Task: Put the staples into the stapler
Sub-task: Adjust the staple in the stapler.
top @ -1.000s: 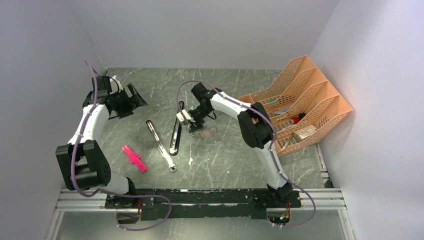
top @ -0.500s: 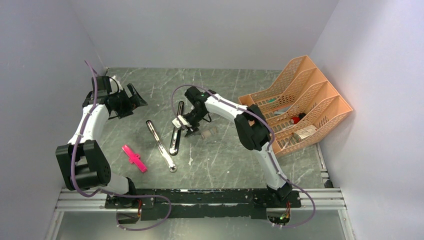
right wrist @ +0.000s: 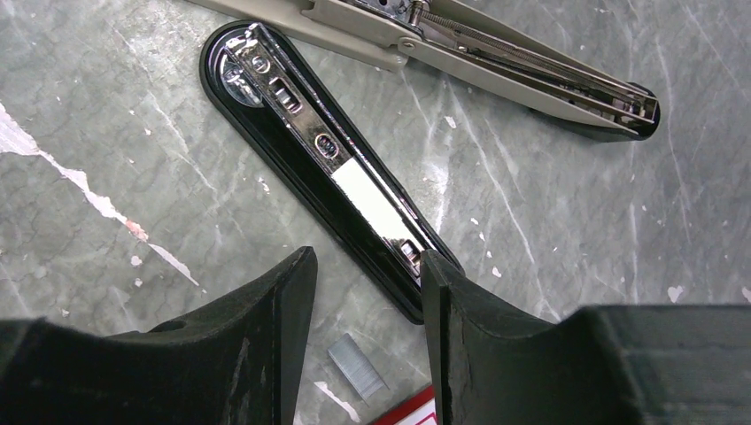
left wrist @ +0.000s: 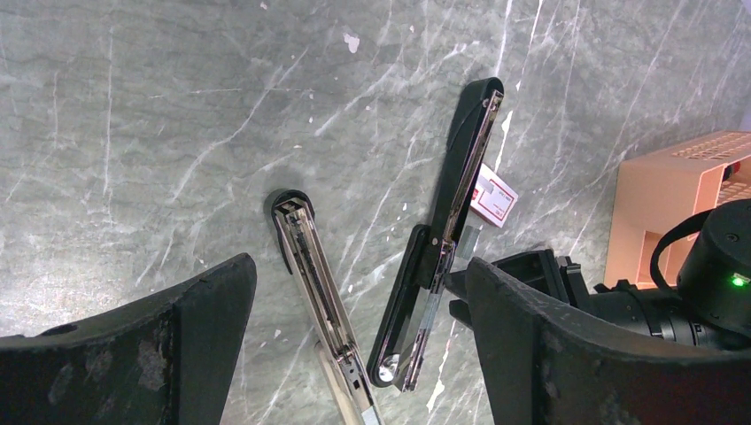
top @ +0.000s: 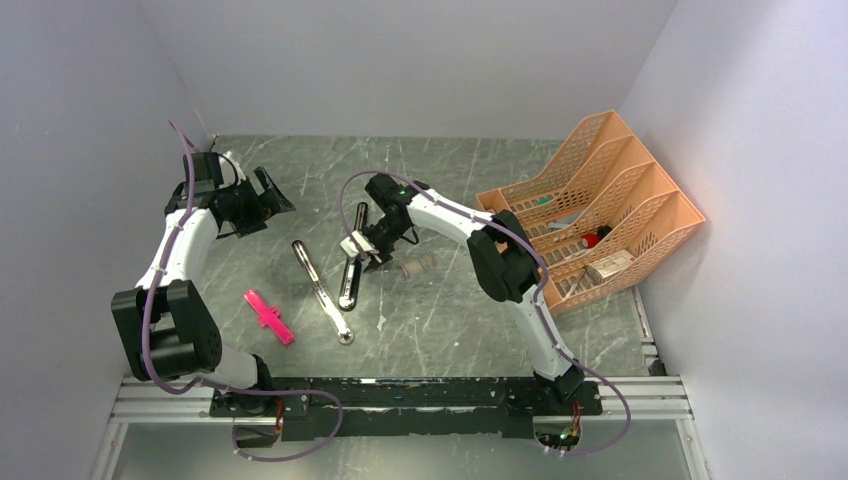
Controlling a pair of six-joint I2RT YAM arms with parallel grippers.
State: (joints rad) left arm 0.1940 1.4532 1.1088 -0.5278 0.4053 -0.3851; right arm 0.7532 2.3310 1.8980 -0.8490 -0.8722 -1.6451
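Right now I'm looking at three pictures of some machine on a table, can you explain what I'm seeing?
These are two white-and-black robot arms bolted at the near edge of a grey marbled table. The wide picture looks down from above and behind them. The other two come from a camera on each wrist, so the dark shapes at the bottom are that arm's own fingers. On the table lie a glossy black stapler folded open, a silver-grey stapler, a pink plastic cross-shaped piece, a small box with a red-and-white label and a short silvery strip of staples. An orange mesh file rack stands on the right. The left gripper is open, off to the side. The right gripper hovers open over the black stapler, holding nothing.
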